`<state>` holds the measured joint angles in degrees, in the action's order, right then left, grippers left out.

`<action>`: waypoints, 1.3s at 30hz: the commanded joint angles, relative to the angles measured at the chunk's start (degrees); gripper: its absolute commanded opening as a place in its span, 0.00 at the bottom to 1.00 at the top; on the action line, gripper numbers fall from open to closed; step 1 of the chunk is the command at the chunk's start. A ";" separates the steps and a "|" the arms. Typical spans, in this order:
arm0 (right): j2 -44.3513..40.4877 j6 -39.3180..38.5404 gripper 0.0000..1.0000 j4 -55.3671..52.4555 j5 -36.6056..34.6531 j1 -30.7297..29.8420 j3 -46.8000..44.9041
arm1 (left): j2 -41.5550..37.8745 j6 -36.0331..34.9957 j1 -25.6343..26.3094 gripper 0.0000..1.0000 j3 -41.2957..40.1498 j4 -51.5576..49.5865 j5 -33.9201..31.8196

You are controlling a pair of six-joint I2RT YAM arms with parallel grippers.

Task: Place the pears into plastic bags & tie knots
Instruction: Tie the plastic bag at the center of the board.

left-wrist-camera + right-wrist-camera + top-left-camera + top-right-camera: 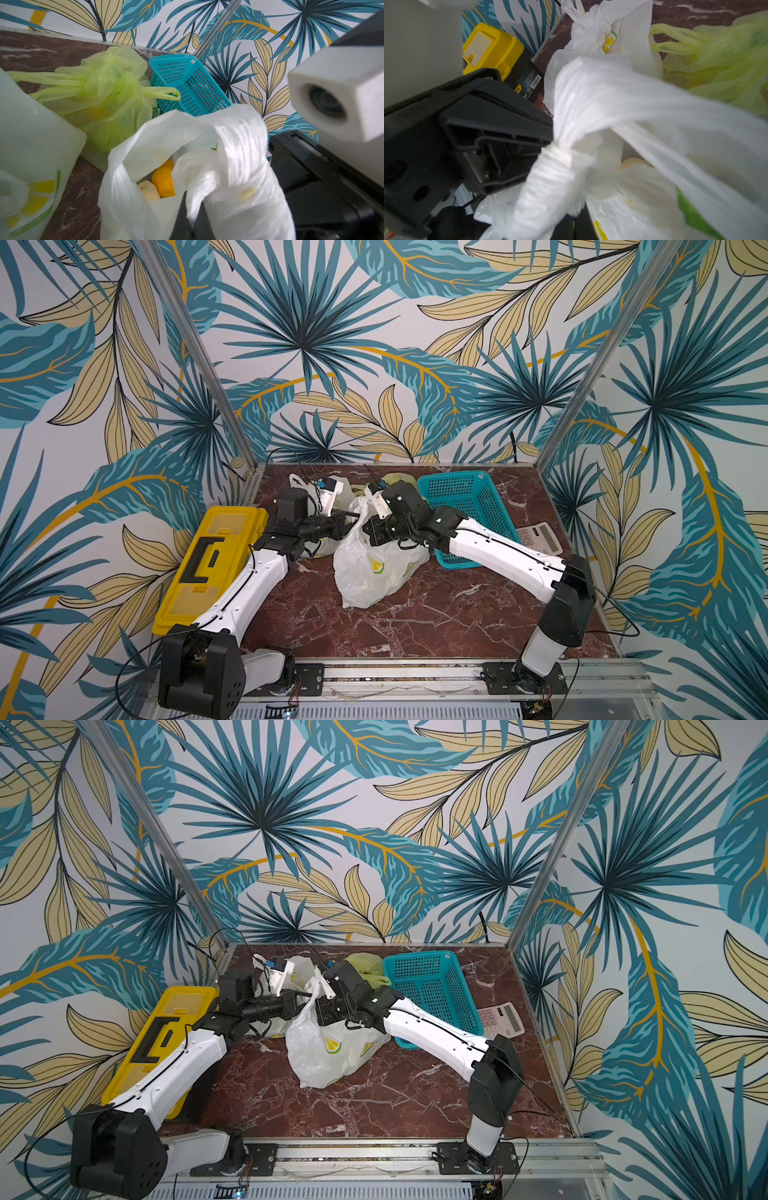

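counter (415,614): red-brown marbled slab that carries everything shown, with leaf-patterned walls on three sides.
front white bag (374,572): lemon-slice print; it stands mid-counter between my two arms, its handles drawn upward. in the left wrist view its mouth gapes.
left pincer (192,220): closed, the jaws nipping a band of white handle that arches up out of the front white bag. in a top view the left pincer (353,515) sits just above the bag's top.
right pincer (572,226): closed on a twisted white handle of the same bag, which runs down between my fingers; my two pincers stand just beside each other.
pale pear (148,191): cream-coloured, lying inside the front white bag and touching an orange fruit (164,182).
rear white bag (31,145): same lemon print, at the back of the counter behind my left wrist. its handles are bunched into a white knot (591,27).
yellow-green bag (108,104): translucent, at the back of the counter, just beside the basket. it is closed by a green knot (97,83), with a handle loop sticking out on each side. i cannot tell its contents.
basket (457,489): teal mesh, back right; its near end lies under my right forearm.
toolbox (212,564): yellow with a black handle, along the left edge beside my left arm.
calculator (540,537): pale, between the basket and the right wall.
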<state>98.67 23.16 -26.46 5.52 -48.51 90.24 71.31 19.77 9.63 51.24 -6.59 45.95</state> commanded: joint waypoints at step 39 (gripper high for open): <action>-19.15 -4.00 0.47 -16.52 6.55 5.27 -10.78 | -5.05 -15.90 -3.13 0.01 9.19 -24.66 -0.61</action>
<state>81.65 21.98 -38.17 11.46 -43.46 76.16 65.91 5.30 6.17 58.87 -30.24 44.60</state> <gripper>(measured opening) 0.446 0.045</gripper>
